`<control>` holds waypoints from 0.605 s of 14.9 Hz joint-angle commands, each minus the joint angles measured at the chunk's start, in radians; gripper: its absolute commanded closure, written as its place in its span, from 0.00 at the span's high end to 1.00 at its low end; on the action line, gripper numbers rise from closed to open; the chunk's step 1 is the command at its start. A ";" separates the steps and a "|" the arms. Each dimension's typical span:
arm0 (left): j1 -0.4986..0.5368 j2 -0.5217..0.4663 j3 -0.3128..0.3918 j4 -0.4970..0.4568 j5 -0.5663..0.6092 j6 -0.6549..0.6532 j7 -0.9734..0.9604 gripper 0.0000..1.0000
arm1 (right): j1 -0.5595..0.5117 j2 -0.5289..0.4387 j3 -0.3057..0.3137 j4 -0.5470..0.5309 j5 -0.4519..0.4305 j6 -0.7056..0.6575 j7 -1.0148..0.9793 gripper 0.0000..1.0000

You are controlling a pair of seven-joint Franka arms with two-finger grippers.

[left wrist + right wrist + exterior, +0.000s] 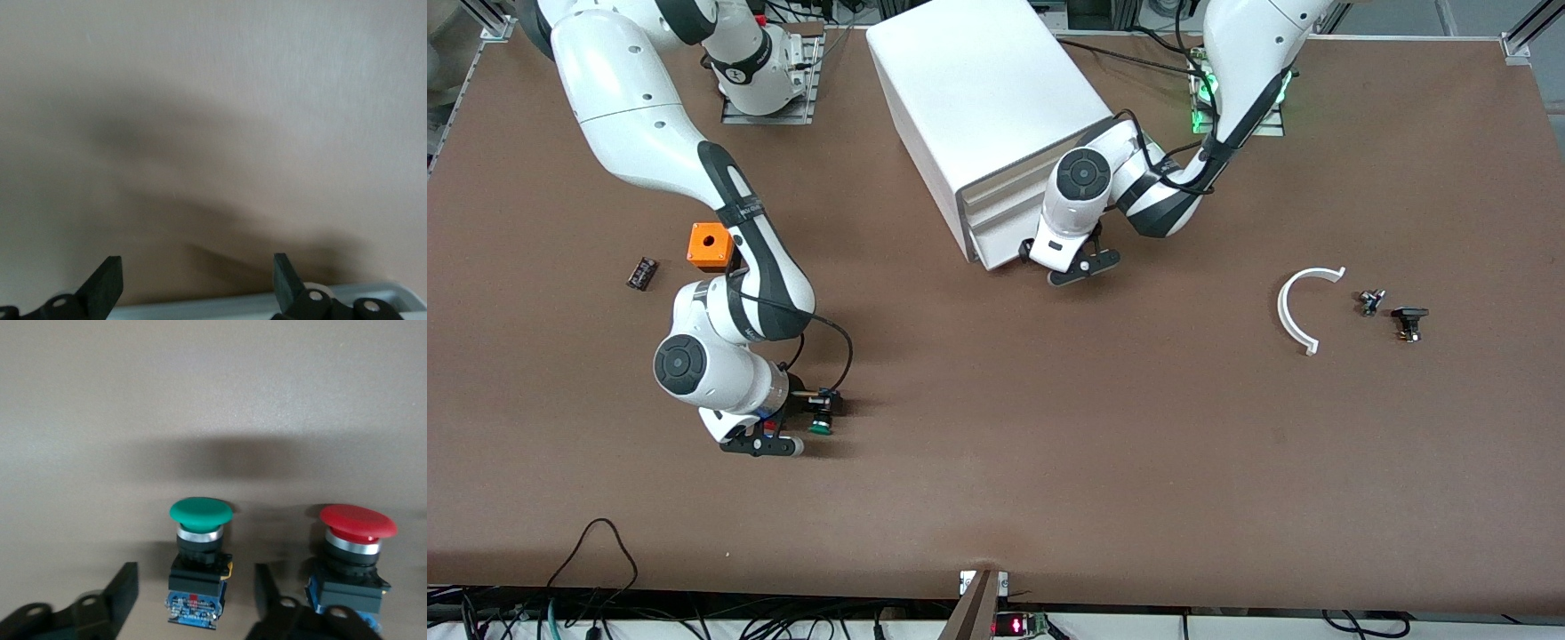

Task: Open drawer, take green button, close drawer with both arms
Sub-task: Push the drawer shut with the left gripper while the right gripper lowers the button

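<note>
- Right arm's black two-finger gripper [193,597]: low over the brown table [1049,444], near the front camera toward the right arm's end. Fingers apart, the small push button with a round green cap and black-and-blue body [197,570] lying between them. No pad seen touching it, so it looks set down on the table or about to be gripped; cannot tell which.
- Green-capped button [821,425] lies on its side on the tabletop, well away from the big white box-shaped cabinet [983,107].
- A red-capped push button [353,553] lies just beside the green one in the right wrist view; the front view hides it under the right wrist.
- Left arm's black gripper [197,280]: fingers apart, empty, low at the cabinet front, just in front of the lowest shallow white tray drawer [1005,253]. Placement suits pushing that drawer shut.
- A white tray edge [267,303] shows at the fingertips in the left wrist view. Whether the drawer sits fully home is hard to judge; the left arm covers part of the cabinet front.
- Drawer contents hidden.
</note>
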 commanded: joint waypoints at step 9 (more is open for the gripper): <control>0.029 0.009 -0.089 -0.006 -0.087 -0.047 0.014 0.99 | 0.008 -0.193 -0.028 -0.008 -0.046 -0.071 -0.008 1.00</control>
